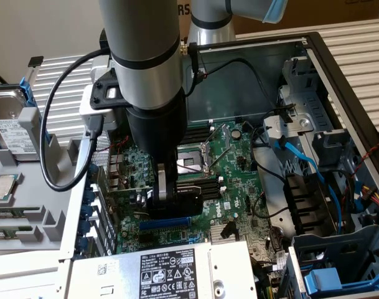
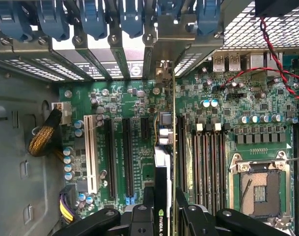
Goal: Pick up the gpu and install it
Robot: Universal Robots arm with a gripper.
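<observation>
1. The open computer case (image 1: 239, 87) lies on its side. I see the large green motherboard (image 1: 233, 187) (image 2: 115, 98) on its floor.
2. The power supply (image 1: 170, 268) sits at the near edge of the case in the exterior view, label face up.
3. The arm (image 1: 145, 56) reaches straight down into the case, over the exterior view's left half of the motherboard.
4. A silver hard drive (image 1: 12, 128) rests on a grey rack outside the case, at the exterior view's left, well apart from the gripper.
5. The gpu (image 1: 188, 202) (image 2: 161, 177) is inside the case, held on edge over the expansion slots. It lies between the long black slots and the memory slots (image 2: 208, 157).
6. Its silver bracket (image 2: 176, 34) meets the rear wall of the case, in line with the blue retention clips (image 2: 93, 19).
7. The gripper (image 1: 167, 196) (image 2: 164, 216) is over the card. Its fingers (image 2: 144, 211) are clamped on the two faces of the gpu at the black cooler.
8. A blue slot (image 1: 167, 222) shows just beside the card, on the side toward the power supply.
9. The CPU socket (image 1: 192, 163) (image 2: 259, 189) is open, near the card on its far side.
10. I cannot tell whether the card's edge connector is seated in a slot.
</observation>
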